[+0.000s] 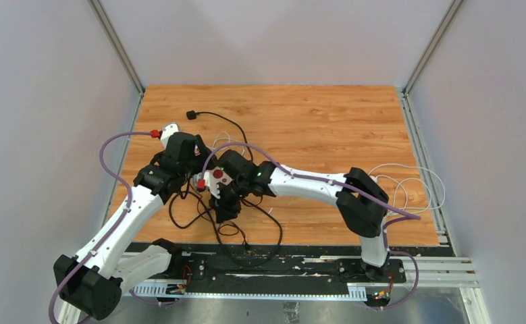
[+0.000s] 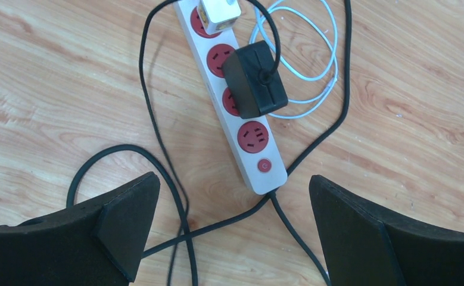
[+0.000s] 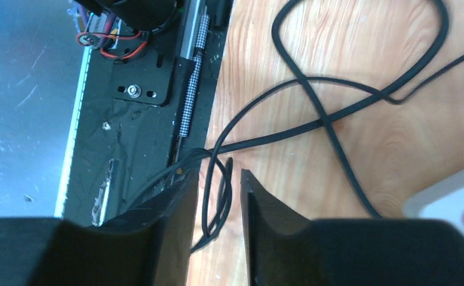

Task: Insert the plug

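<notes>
Black fingers of the left gripper stood wide apart, empty, above the white power strip. At their twelve o'clock the plug sat tilted on a red socket, so seating seemed unfinished; next it likely needed a straight push down. The right gripper was partly open, a thin cable in its slit. Wooden table, pale walls.

Table: orange-brown wood grain is shown. Power strip is seen in white w/ red sockets & red button. Plug is coloured black, charger white. Thin cable white, thicker cables black. Arms are finished white w/ black joints; purple hoses are seen. L pincer & R pincer: black.
</notes>
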Controlling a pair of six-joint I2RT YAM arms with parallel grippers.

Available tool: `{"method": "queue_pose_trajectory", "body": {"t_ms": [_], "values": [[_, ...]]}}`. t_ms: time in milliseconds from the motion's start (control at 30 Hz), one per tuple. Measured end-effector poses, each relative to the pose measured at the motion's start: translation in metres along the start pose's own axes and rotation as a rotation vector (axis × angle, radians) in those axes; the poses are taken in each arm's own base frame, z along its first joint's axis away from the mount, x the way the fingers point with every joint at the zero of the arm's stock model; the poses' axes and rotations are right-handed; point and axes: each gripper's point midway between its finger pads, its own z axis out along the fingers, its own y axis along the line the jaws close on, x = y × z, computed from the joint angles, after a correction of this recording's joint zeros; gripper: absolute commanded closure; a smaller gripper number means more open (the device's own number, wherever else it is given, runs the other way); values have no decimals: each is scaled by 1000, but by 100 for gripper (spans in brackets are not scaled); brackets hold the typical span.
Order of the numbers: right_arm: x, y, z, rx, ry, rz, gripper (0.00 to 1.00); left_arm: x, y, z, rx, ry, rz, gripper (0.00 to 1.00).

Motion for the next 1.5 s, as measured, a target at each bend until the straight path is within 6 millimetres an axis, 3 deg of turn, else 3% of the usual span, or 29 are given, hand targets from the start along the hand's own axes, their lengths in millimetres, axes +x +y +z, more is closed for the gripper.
{"method": "queue_pose_trajectory", "body": {"t_ms": [67, 167, 267, 333, 433, 500, 600, 633, 700, 767, 867, 967, 1100, 1333, 1500], "values": [[11, 3, 15, -2, 44, 26, 44, -1, 3, 1, -14, -5, 0, 0], [24, -11, 14, 79, 95, 74, 32, -1, 5, 3, -31, -5, 1, 0], [20, -30, -7, 204, 92, 94, 26, -5, 7, 9, -52, -22, -7, 0], [18, -44, -33, 318, 64, 143, 23, -3, 8, 11, -59, -13, -1, 0], [35, -81, -110, 581, -12, 306, 6, -1, 8, 12, -62, -6, 8, 0], [56, -104, -170, 764, -79, 442, 1, -1, 8, 13, -63, -3, 14, 0], [112, -126, -280, 1081, -202, 683, 0, 0, 7, 14, -62, 0, 24, 0], [139, -126, -319, 1213, -237, 772, 0, -1, 7, 15, -61, 0, 29, 0], [187, -114, -377, 1426, -286, 925, 0, -1, 5, 16, -51, 0, 33, 0], [228, -94, -412, 1575, -306, 1064, 0, -2, 3, 16, -39, -1, 37, 0], [283, -63, -445, 1724, -296, 1276, 1, -3, -3, 19, -12, -1, 45, 0], [322, -42, -455, 1781, -255, 1453, 7, 0, -8, 23, 4, 14, 60, 0], [347, -42, -438, 1702, -200, 1583, 19, 9, -12, 35, 8, 54, 85, 0], [360, -59, -390, 1436, -195, 1722, 33, 25, -14, 47, 7, 120, 121, 0], [359, -63, -383, 1404, -230, 1727, 37, 24, -17, 47, 24, 116, 119, 0]]}}
